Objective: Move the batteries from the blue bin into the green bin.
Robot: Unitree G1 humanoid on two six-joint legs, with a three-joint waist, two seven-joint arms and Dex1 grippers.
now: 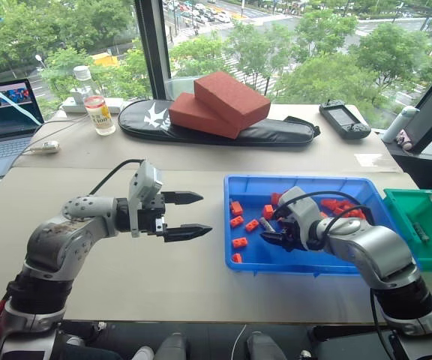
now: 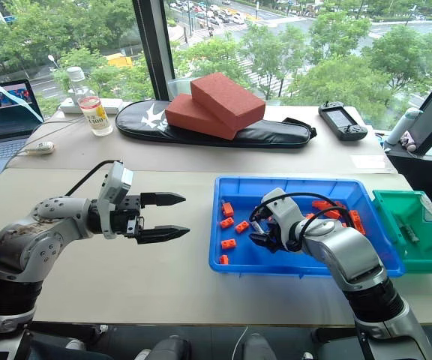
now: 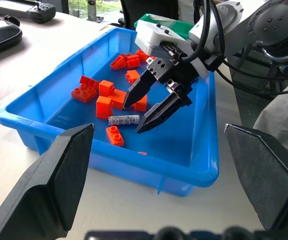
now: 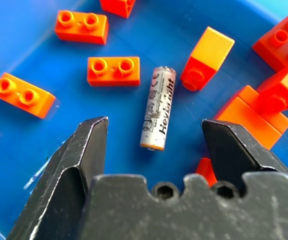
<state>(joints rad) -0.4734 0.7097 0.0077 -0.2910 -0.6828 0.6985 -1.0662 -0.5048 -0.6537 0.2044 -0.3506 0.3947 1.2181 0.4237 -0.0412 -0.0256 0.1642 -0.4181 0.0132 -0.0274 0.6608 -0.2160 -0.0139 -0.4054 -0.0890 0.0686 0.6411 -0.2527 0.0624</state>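
**Lining up on a battery in the blue bin**

So we're hovering the right gripper (image 3: 143,111) low inside the blue bin (image 1: 306,262) with its jaws standing apart, nothing between them yet. They're straddling one battery (image 4: 157,108) lying flat on the bin floor, roughly centred in the gap, which looks like exactly why we're tilting the wrist down like this: to close across its slim body.

Orange bricks (image 4: 113,70) are lying close on both sides of it, so we're probably keeping the jaws just wide enough to clear them.

The left gripper (image 1: 184,215) is hanging over the bare counter (image 1: 111,270) beside the bin, jaws also apart and empty, pointing across toward the action, likely just staying out of the way.

The green bin (image 1: 426,232) is sitting right against the blue bin's right side, with what seems to be one battery already inside, though it's hard to be sure.
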